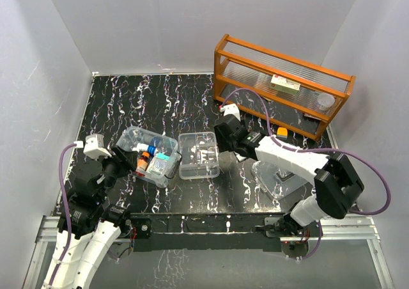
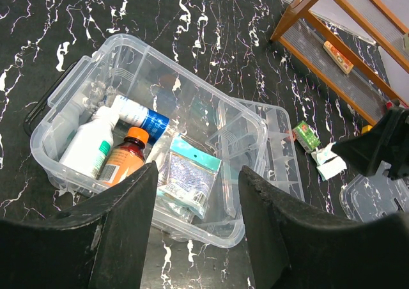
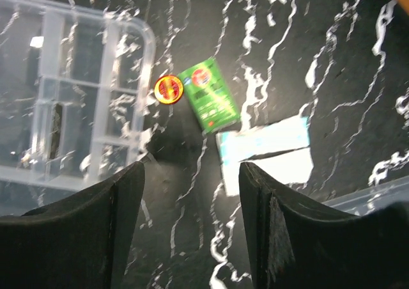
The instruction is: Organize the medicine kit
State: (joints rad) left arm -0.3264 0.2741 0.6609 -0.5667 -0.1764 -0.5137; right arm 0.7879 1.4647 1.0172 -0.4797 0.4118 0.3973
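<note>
The medicine kit's clear box [image 1: 130,135] sits left of centre. It holds a white bottle [image 2: 88,145], an amber bottle with an orange cap [image 2: 124,158], a blue-and-white tube [image 2: 137,113] and a teal-topped sachet [image 2: 188,174]. Its divided tray [image 1: 192,166] lies just right of the box. The clear lid [image 1: 276,180] lies under my right arm. My left gripper [image 2: 198,171] hovers open over the box's near rim [image 2: 192,228]. My right gripper [image 3: 192,167] is open above the table, close to a green packet [image 3: 209,100], a round red-and-yellow tin [image 3: 169,88] and white sachets [image 3: 265,151].
An orange wooden rack [image 1: 281,84] stands at the back right with a small box [image 1: 285,84] and a white jar [image 1: 325,101] on its shelf. A small orange item [image 1: 282,132] lies below the rack. White walls close in the black marbled table [image 1: 160,97].
</note>
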